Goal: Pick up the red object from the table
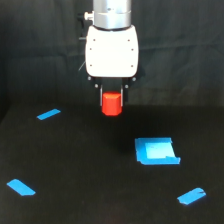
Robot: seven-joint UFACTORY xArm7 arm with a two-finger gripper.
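Observation:
The red object (111,104) is a small bright red-orange stubby block. It sits between the two dark fingers of my gripper (111,100), just under the white gripper body in the upper middle of the exterior view. The gripper is shut on it and holds it above the black table (75,165). The block's top is visible between the fingers; its lower part sticks out below them.
A blue square tray-like piece (156,151) lies on the table at the lower right of the gripper. Short blue tape strips lie at the left (48,114), the lower left (21,187) and the lower right (191,196). A black curtain hangs behind.

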